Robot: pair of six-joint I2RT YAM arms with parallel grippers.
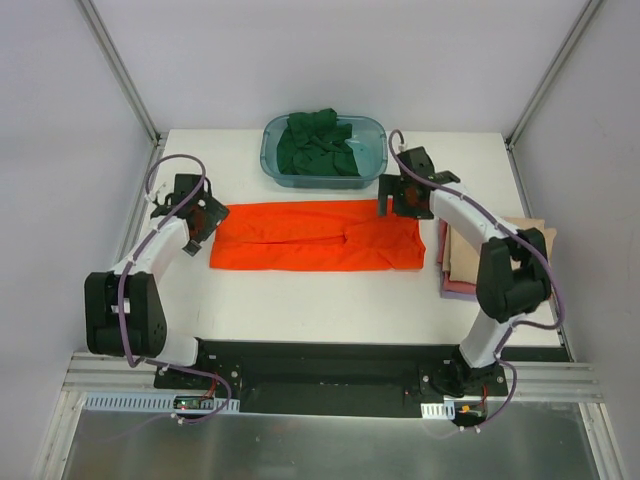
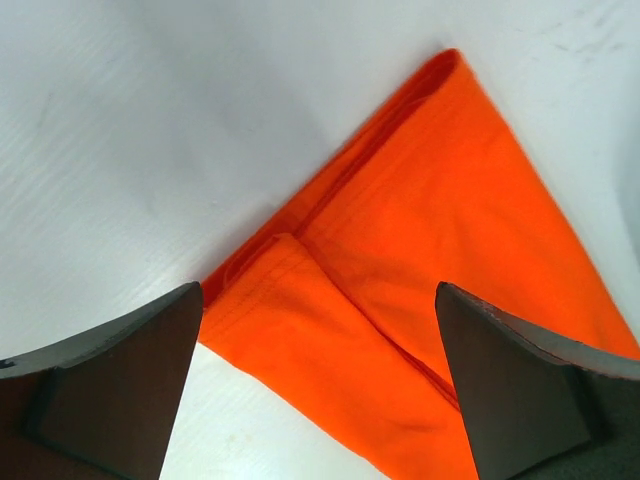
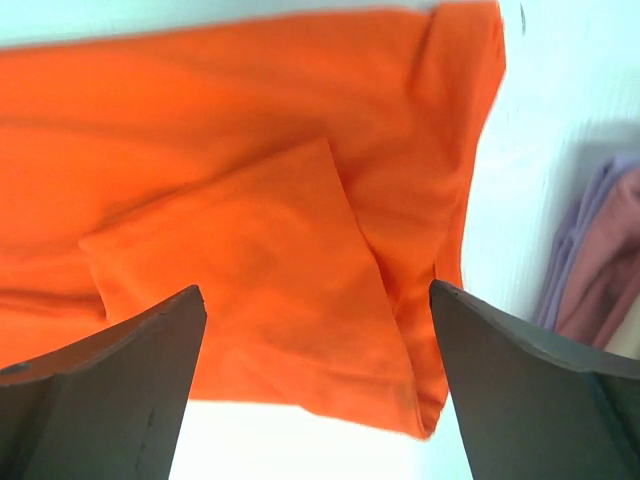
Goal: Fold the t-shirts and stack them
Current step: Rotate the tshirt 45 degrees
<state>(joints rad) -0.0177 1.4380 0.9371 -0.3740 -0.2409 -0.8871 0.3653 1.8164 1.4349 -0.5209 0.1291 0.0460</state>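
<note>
An orange-red t-shirt (image 1: pixel 315 235) lies flat in a long folded strip across the middle of the white table (image 1: pixel 330 310). My left gripper (image 1: pixel 203 212) is open over the strip's far left corner, which shows between its fingers in the left wrist view (image 2: pixel 400 250). My right gripper (image 1: pixel 398 200) is open over the strip's far right corner (image 3: pixel 300 220), where a sleeve flap is folded inward. A dark green shirt (image 1: pixel 320 145) is bunched in the teal tub (image 1: pixel 372 160). Folded beige, pink and purple shirts (image 1: pixel 470 255) are stacked at the right.
The teal tub stands at the table's back edge, just behind the orange shirt. The folded stack sits beside my right arm's elbow and shows at the right edge of the right wrist view (image 3: pixel 605 260). Metal frame posts (image 1: pixel 120 70) rise at the back corners.
</note>
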